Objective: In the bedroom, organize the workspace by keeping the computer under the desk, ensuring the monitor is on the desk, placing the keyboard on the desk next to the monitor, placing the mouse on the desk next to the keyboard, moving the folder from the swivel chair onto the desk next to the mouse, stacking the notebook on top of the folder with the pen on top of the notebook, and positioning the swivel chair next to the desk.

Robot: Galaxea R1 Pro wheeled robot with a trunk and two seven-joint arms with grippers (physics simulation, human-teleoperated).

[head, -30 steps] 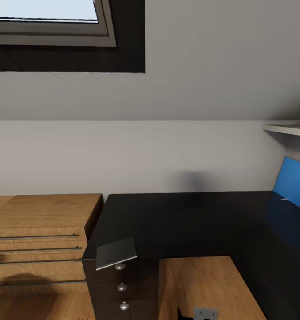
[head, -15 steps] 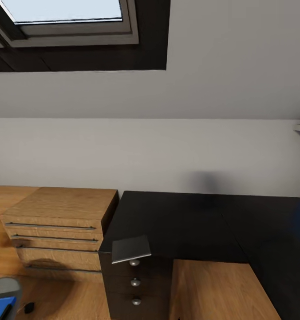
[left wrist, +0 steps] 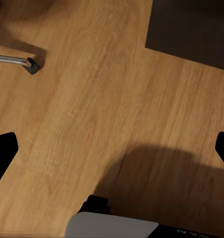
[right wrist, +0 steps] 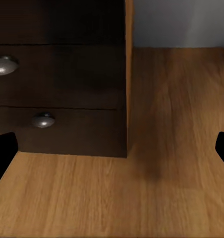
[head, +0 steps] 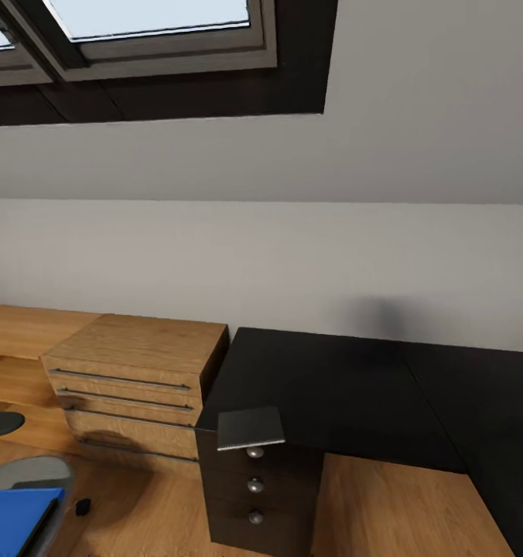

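Note:
The black L-shaped desk (head: 339, 379) stands against the white wall. On its near left corner, jutting over the edge, lies a flat grey notebook-like slab (head: 250, 428). At the lower left the swivel chair's grey seat (head: 31, 470) carries the blue folder (head: 14, 522). A small black object (head: 82, 507) lies on the floor beside the chair; I cannot tell what it is. My left gripper (left wrist: 112, 148) hangs open over wooden floor, near a chair leg with a caster (left wrist: 22, 62). My right gripper (right wrist: 112, 148) is open too, facing the desk's dark drawers (right wrist: 57, 99).
A wooden chest of drawers (head: 138, 363) stands left of the desk, touching it. The desk's drawer unit with round knobs (head: 254, 483) is below the grey slab. A skylight (head: 153, 15) is in the sloped ceiling. Wooden floor (head: 401, 510) spreads in front of the desk.
The whole picture has shifted: the camera has turned left. The blue screen at the right edge left the view, and the chair with the blue folder came in at the lower left.

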